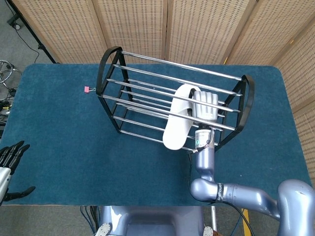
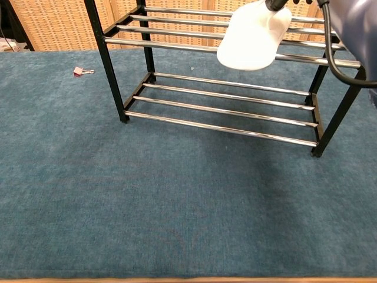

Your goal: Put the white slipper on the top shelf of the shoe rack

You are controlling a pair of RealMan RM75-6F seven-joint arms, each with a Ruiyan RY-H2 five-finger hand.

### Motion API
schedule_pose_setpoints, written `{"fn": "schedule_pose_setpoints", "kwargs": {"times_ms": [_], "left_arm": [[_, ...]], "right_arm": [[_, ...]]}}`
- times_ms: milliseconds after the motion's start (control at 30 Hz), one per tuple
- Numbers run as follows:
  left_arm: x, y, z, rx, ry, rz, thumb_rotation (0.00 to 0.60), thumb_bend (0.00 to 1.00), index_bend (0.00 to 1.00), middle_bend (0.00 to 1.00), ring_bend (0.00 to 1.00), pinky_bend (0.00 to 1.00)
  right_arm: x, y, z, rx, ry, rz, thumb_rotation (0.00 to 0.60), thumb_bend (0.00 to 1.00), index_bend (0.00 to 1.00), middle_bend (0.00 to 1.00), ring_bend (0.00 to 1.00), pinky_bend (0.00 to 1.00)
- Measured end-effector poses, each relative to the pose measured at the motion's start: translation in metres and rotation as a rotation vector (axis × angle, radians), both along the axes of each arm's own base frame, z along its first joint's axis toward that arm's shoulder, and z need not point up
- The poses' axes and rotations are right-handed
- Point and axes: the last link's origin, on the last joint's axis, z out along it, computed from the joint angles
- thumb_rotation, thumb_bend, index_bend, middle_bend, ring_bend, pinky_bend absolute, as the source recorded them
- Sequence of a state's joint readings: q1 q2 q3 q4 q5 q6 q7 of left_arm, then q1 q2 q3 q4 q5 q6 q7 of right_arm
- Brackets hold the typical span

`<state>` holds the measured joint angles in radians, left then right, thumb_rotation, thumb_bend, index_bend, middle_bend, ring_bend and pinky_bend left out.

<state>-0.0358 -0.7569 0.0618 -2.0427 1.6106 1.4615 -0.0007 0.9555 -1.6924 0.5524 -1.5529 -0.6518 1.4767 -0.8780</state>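
My right hand grips the white slipper by its strap end, inside the right part of the black shoe rack. The slipper is held tilted beneath the top shelf's chrome bars, and its free end sticks out past the rack's front edge. Seen from the chest, the slipper's white sole hangs in front of the lower bars and the hand is almost wholly cut off at the upper edge. Whether the slipper touches the bars I cannot tell. My left hand sits at the table's near left edge, fingers apart, holding nothing.
The rack stands on a blue cloth-covered table. A small pink clip lies just left of the rack, also seen at the pink clip from the chest. Wicker screens close off the back.
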Motion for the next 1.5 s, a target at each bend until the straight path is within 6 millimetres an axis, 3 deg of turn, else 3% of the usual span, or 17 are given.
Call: {"fn": "schedule_pose_setpoints", "kwargs": {"times_ms": [267,367,533,900,1200,1500], "left_arm": [[-0.001,0.0,0.001,-0.004,-0.001,0.002,0.6,0.0,0.0,0.0,0.0,0.0],[-0.001,0.0,0.0,-0.005,0.0,0.001,0.6,0.0,0.0,0.0,0.0,0.0],[0.0,0.0,0.0,-0.006,0.001,-0.001,0.6,0.0,0.0,0.0,0.0,0.0],[0.001,-0.001,-0.001,-0.01,0.004,-0.008,0.6,0.0,0.0,0.0,0.0,0.0],[0.001,-0.002,-0.002,-0.011,0.009,-0.013,0.6,0.0,0.0,0.0,0.0,0.0],[0.002,-0.002,-0.002,-0.014,0.012,-0.017,0.6,0.0,0.0,0.0,0.0,0.0]], "right_arm": [[-0.001,-0.007,0.002,-0.028,-0.001,-0.025,0.6,0.52,0.69,0.65,0.66,0.65],[0.0,-0.006,0.001,-0.02,-0.01,-0.018,0.6,0.52,0.64,0.62,0.64,0.64],[0.003,-0.003,0.002,-0.002,-0.031,0.003,0.6,0.52,0.44,0.38,0.46,0.53],[0.005,0.0,0.006,0.001,-0.045,0.036,0.6,0.4,0.35,0.2,0.22,0.28],[0.004,0.006,0.006,0.028,-0.049,0.025,0.6,0.24,0.29,0.13,0.15,0.2],[0.004,0.012,0.007,0.04,-0.054,0.028,0.6,0.22,0.28,0.11,0.13,0.19]]}}
